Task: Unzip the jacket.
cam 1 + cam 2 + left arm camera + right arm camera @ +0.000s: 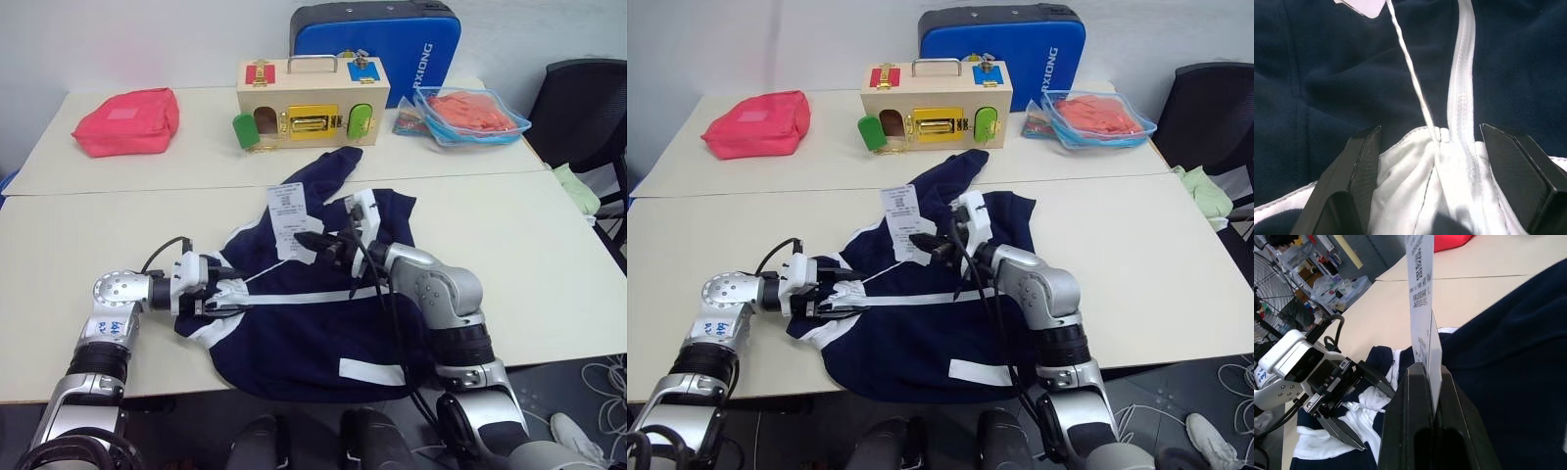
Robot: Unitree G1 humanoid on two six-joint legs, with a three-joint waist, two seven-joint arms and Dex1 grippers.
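Observation:
The navy blue jacket [294, 338] lies crumpled on the near table, its white zipper stripe [313, 294] running across it. My left gripper [227, 291] sits at the collar end, open. Its two black fingers [1364, 161] stand on either side of the bunched white collar trim [1420, 186] and the top of the zipper [1462, 73]. My right gripper [312, 240] hovers over the middle of the jacket, shut on the lower edge of the white paper tag [1420, 293]. The tag stands upright, and a thin white string [1410, 68] runs from it to the collar.
On the far table stand a wooden latch box [312, 103], a pink-red padded pouch [127, 121] at the left, a blue case [377, 39] and a clear bag with orange cloth [470, 116]. A black chair [588, 108] is at the right. The jacket's hem hangs over the table's front edge.

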